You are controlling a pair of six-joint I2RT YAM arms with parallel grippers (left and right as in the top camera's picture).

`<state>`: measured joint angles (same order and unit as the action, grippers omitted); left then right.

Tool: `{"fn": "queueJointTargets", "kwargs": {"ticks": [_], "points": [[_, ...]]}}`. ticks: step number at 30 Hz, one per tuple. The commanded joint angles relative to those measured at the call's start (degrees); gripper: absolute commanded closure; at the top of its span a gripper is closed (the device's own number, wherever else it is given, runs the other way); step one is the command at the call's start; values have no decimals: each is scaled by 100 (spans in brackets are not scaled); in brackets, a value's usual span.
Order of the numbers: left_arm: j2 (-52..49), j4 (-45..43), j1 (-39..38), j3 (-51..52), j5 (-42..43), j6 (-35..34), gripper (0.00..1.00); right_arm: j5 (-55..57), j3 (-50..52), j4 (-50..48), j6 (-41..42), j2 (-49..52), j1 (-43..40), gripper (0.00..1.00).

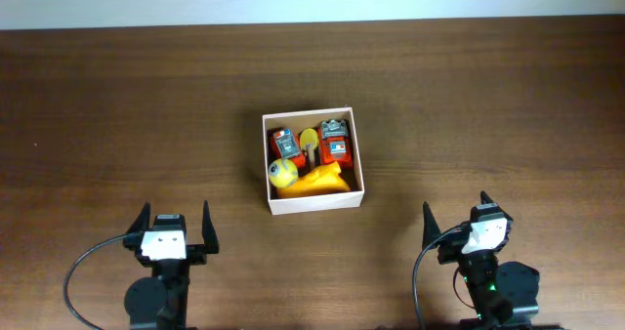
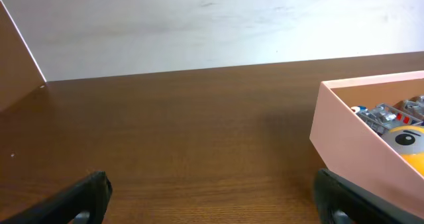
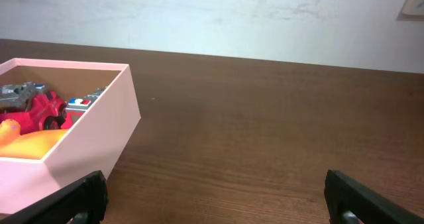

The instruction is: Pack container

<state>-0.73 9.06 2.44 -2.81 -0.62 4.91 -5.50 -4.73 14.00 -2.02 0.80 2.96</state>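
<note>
Sitting mid-scene on the surface, container holds toys: red cars, yellow ball. No toys loose outside it, so packing looks done. Left hand and right hand gape open, empty, near edge.

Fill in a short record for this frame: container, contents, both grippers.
container: open-topped box, upright, mid-table
contents: two red toy vehicles, yellow ball, yellow-orange piece, all inside
left gripper: open, empty, apart from the box
right gripper: open, empty, apart from the box
</note>
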Motion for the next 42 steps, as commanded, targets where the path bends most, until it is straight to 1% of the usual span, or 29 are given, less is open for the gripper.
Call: {"fn": "queueJointTargets", "kwargs": {"ticks": [1, 5, 42], "points": [[44, -15, 35, 33, 68, 52, 1, -125, 44, 4, -55, -61, 42, 1], [44, -15, 35, 33, 68, 52, 1, -293, 44, -9, -55, -61, 42, 1], [39, -15, 35, 33, 68, 52, 1, -291, 44, -11, -55, -59, 42, 1]]}}
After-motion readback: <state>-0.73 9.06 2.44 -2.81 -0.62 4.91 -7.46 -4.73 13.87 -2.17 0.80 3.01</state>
